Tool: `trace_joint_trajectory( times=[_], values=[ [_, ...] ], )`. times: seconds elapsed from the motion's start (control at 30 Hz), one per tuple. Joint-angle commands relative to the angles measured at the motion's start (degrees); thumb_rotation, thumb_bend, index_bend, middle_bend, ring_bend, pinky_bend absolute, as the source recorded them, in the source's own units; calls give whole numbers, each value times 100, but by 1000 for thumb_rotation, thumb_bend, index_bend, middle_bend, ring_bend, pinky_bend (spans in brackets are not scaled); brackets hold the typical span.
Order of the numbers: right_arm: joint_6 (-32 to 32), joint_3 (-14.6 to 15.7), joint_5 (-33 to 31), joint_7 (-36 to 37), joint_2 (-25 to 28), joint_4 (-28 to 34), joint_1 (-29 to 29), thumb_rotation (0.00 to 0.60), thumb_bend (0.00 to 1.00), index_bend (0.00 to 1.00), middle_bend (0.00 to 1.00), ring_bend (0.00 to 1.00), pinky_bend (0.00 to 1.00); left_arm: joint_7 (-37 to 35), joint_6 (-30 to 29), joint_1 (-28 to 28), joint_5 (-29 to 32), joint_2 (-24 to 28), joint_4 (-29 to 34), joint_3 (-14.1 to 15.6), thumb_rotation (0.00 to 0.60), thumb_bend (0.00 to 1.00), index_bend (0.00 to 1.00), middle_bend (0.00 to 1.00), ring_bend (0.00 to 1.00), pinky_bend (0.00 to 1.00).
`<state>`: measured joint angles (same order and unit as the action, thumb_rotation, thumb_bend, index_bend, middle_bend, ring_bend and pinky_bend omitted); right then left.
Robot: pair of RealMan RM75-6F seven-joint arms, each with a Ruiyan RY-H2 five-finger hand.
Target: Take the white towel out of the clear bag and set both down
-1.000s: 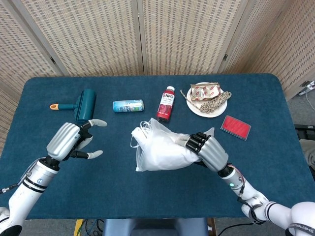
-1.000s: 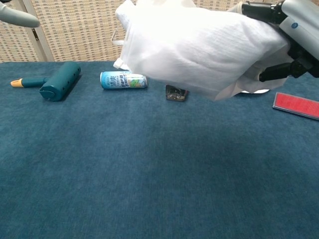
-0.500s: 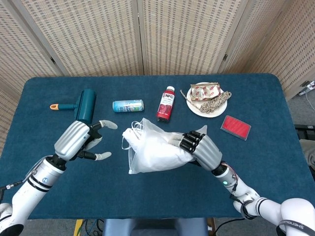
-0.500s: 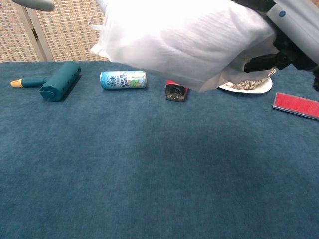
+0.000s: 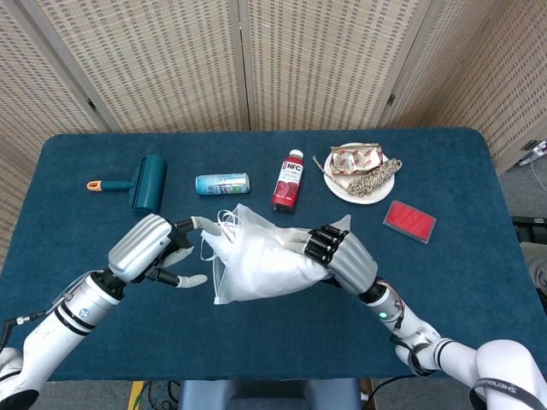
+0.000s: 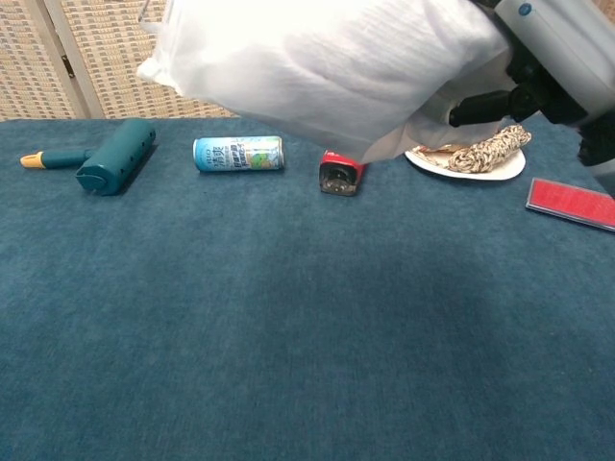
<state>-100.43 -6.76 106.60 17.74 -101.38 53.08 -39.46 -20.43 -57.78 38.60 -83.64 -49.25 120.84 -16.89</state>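
The clear bag [image 5: 248, 248] with the white towel [image 5: 265, 265] inside hangs above the blue table, held up by my right hand [image 5: 342, 256], which grips its right end. In the chest view the bag [image 6: 327, 67] fills the top of the frame, and part of the right hand [image 6: 557, 58] shows at the upper right. My left hand [image 5: 154, 248] hovers just left of the bag's open mouth. Its fingers are spread and its fingertips [image 5: 208, 224] reach the bag's crumpled edge; whether they touch it I cannot tell.
Along the back stand a teal lint roller [image 5: 145, 182], a blue can [image 5: 222, 184] lying on its side, a red bottle [image 5: 289, 181], a white plate [image 5: 363, 175] with rope and packets, and a red flat case [image 5: 408, 222].
My right hand has carried the bag leftward and a little higher. The left hand has moved right toward the bag's mouth, closing the gap.
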Motion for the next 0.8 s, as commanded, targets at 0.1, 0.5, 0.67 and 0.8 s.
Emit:
trace_joint_trajectory(
  times=[0.1, 0.5, 0.67, 0.8],
  values=[
    [-7, -9, -29, 15, -24, -20, -41, 600, 685, 482, 536, 491, 630, 117, 78, 100, 72, -39, 20, -11, 600, 39, 330, 962, 866, 975],
    [2, -29, -105, 43, -80, -53, -146, 600, 684, 482, 536, 491, 630, 534, 95, 296, 354, -136, 206, -106, 600, 39, 329, 967, 869, 976],
    [8, -46, -150, 71, -123, -90, -184, 600, 685, 482, 536, 491, 630, 639, 168, 396, 389, -177, 258, -119, 600, 38, 329, 968, 870, 976],
    [-16, -50, -166, 92, -151, -108, -204, 600, 684, 482, 536, 491, 630, 747, 216, 478, 472, -235, 258, -132, 600, 35, 325, 968, 871, 976]
  ],
)
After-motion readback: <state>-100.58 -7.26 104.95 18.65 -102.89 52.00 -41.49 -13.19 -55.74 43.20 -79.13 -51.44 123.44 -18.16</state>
